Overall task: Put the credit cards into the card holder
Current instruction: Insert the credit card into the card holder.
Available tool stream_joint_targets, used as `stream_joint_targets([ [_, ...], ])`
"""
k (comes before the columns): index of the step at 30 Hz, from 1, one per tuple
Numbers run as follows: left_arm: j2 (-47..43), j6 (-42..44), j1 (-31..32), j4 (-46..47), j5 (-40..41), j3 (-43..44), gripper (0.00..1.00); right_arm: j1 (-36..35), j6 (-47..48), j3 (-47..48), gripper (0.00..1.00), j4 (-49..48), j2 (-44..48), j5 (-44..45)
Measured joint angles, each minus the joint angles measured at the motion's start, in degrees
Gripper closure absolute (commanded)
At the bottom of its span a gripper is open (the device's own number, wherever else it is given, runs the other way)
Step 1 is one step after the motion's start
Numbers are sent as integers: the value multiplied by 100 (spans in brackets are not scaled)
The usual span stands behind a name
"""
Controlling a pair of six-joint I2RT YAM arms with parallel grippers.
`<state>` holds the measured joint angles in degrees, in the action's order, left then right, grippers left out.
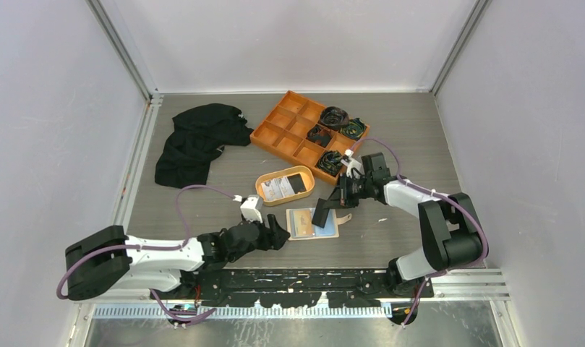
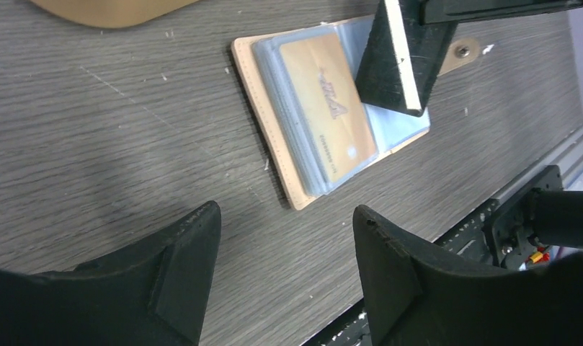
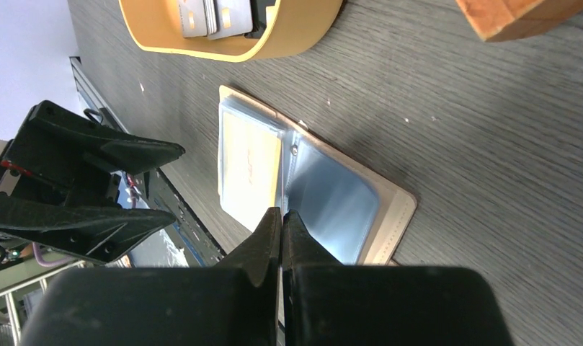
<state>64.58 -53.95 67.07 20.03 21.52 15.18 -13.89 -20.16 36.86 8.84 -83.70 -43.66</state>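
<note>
You are partway through the filling step: the card holder (image 1: 304,225) is lying open and flat on the counter (image 1: 405,155), just in front of the arm bases and just this side of the oval dish (image 3: 295,32). A gold card (image 2: 328,108) is sitting in a clear sleeve on its left half. The remaining credit cards (image 1: 285,184) are lying in that dish, at least one white with print and one black, though how many there are I cannot tell. Your right tool (image 3: 282,213) is pinched shut on a black card. Its tip is pointing down at the fold of the holder, over the empty sleeves on the right half. It seems to be holding the card ready for a sleeve, but whether it is actually touching is not clear from either wrist view. Your left tool (image 2: 287,213) is standing wide open and empty, hovering low over bare counter just beside the holder's near left edge, fingers apart from it. By my reading, the next move is calling for the right tool to slide its black card into an open sleeve. Meanwhile the left tool should be steadying the holder, since the sleeves are looking slippery and the holder is likely to slide if a card is pushed in against it.
</note>
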Motion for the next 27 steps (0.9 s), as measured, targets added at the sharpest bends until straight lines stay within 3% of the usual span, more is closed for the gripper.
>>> stream_joint_targets([
  [9, 417, -160, -70, -83, -2, 170, 39, -101, -11, 31, 99, 20, -170, -144],
  [16, 758, -179, -120, -330, -2, 452, 39, -66, 81, 33, 99, 127, 192, -133],
  [27, 1029, -160, -153, -470, -31, 678, 40, -61, 50, 33, 99, 140, -33, -197],
])
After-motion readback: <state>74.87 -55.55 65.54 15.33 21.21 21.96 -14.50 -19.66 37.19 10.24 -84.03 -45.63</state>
